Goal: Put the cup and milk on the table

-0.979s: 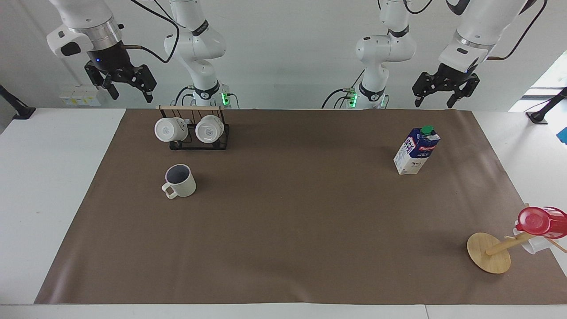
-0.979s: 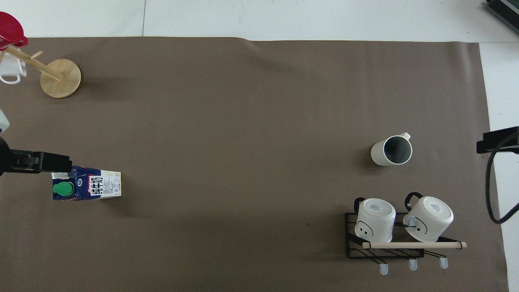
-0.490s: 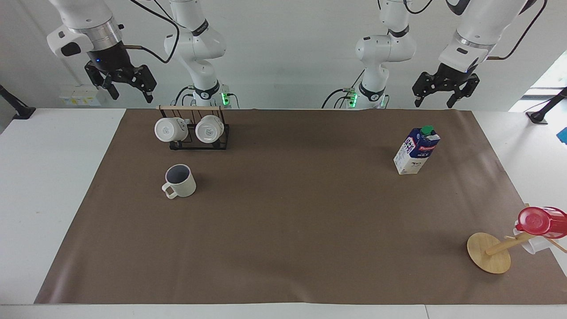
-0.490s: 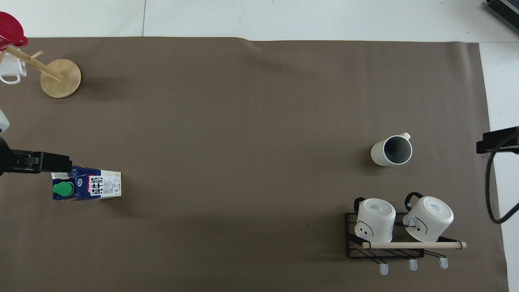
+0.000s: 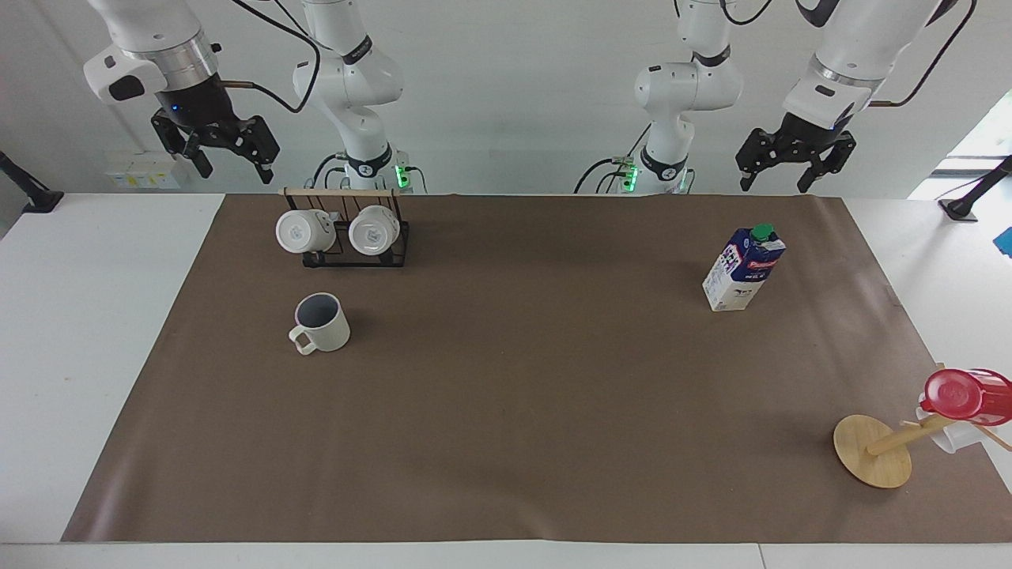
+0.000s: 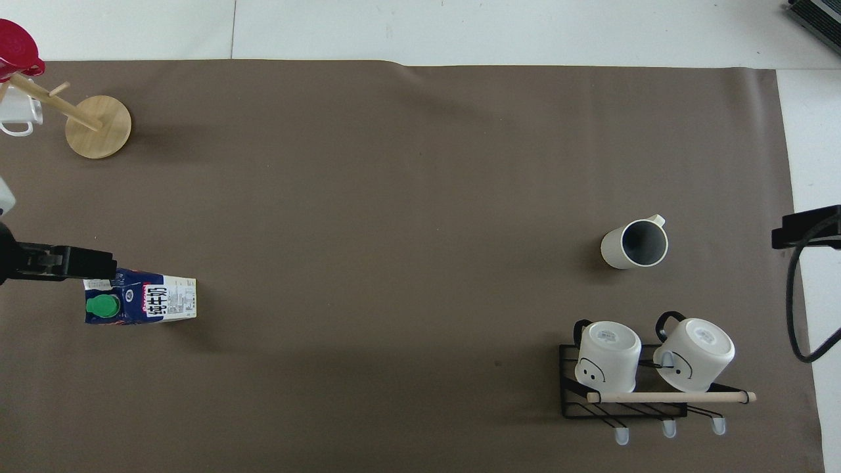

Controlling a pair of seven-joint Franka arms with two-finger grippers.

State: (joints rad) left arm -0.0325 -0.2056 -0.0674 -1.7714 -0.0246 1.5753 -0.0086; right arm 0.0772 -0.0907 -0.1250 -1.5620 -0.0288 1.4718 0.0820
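Both jaws open, raised at table edge; cup, milk well apart

- A black wire rack with a wooden bar across its top sits close to the robots, toward the right arm's end.
- Two white mugs hang on it side by side, stamped round bases showing.
- A wooden mug tree on a round base stands far from the robots, toward the left arm's end.
- On its pegs, a translucent red cup, and just beside it a small white cup.
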